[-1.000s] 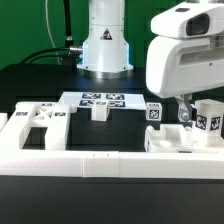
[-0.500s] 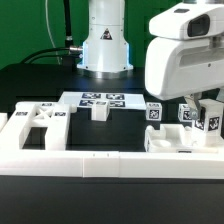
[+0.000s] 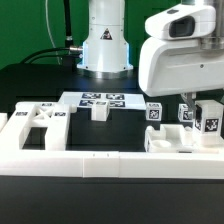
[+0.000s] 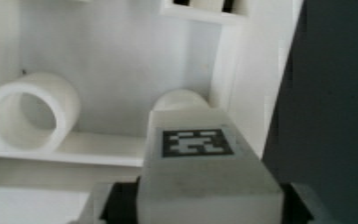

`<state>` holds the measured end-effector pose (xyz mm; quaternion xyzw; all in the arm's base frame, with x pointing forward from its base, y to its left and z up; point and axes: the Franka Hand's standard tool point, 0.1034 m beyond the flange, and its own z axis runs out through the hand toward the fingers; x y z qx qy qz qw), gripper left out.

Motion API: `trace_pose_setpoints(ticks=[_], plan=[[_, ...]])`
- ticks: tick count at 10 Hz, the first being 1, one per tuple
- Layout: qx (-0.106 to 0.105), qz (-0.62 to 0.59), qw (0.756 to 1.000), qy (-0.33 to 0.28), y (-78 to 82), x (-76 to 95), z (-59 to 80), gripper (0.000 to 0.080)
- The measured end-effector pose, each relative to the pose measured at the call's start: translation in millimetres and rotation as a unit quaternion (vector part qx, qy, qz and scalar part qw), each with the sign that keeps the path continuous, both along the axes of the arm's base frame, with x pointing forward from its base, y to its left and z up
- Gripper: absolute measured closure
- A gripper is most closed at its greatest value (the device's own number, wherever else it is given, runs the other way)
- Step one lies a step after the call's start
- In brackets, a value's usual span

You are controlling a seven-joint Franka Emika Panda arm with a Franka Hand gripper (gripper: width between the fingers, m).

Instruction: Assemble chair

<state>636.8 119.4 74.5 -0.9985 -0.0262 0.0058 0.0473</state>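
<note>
My gripper point(image 3: 203, 110) hangs at the exterior view's right, shut on a white chair part point(image 3: 211, 121) that bears a black-and-white tag. In the wrist view the same tagged part point(image 4: 197, 140) fills the gap between the dark fingers point(image 4: 123, 205) of the gripper point(image 4: 197, 208). Behind it lies a white chair block point(image 4: 87, 90) with a round ring-shaped opening point(image 4: 34, 112). The X-braced seat point(image 3: 35, 122) rests at the exterior view's left. A small white block point(image 3: 100, 111) and a tagged block point(image 3: 153, 112) stand near the middle.
The marker board point(image 3: 100, 99) lies flat behind the small block. A long low white border wall point(image 3: 80, 165) runs along the front. The arm's white base point(image 3: 105, 40) stands at the back, on a black table point(image 3: 40, 80).
The jaws have gone from open to shut on the tagged chair part. The gripper body has stayed at the same height. The other parts have not moved.
</note>
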Motion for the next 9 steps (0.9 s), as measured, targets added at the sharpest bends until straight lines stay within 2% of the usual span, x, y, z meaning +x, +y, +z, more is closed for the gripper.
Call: trace_pose_setpoints(ticks=[3, 6, 7, 9], plan=[[-0.002, -0.154, 0.988, 0.012, 0.4, 0.0, -0.3, 0.0512], [-0.003, -0.308, 0.951, 0.02, 0.2, 0.2, -1.0, 0.0512], [-0.003, -0.314, 0.949, 0.021, 0.2, 0.2, -1.0, 0.0512], [-0.001, -0.385, 0.923, 0.029, 0.1, 0.2, -1.2, 0.0512]])
